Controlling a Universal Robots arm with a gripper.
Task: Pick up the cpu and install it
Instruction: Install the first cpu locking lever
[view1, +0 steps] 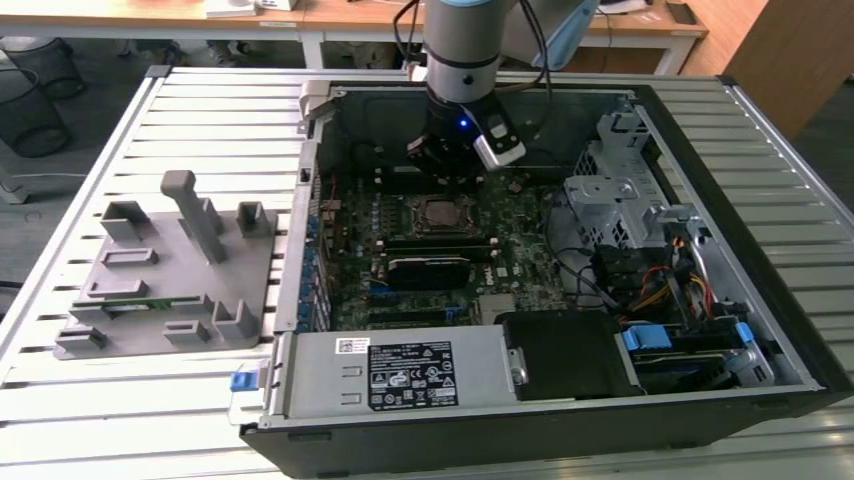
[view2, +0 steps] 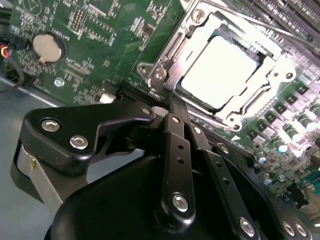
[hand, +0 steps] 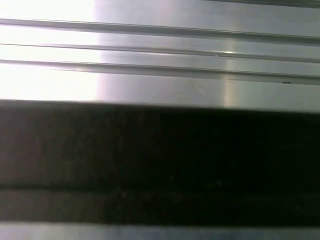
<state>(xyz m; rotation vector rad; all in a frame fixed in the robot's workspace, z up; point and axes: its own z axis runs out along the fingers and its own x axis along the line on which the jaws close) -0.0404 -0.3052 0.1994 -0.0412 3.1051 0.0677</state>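
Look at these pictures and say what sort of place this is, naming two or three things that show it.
Probably a robotics lab or test workshop: an open computer case lies on a slatted metal bench, a grey parts fixture stands beside it, and wooden desks run behind.

- You see a pale, ribbed, silvery metal surface (hand: 200, 75) with long straight grooves running across it and a bright glare at one end.
- A broad, dark black band (hand: 160, 160) lies beside it.
- A thin pale strip (hand: 160, 232) borders the band's far side.
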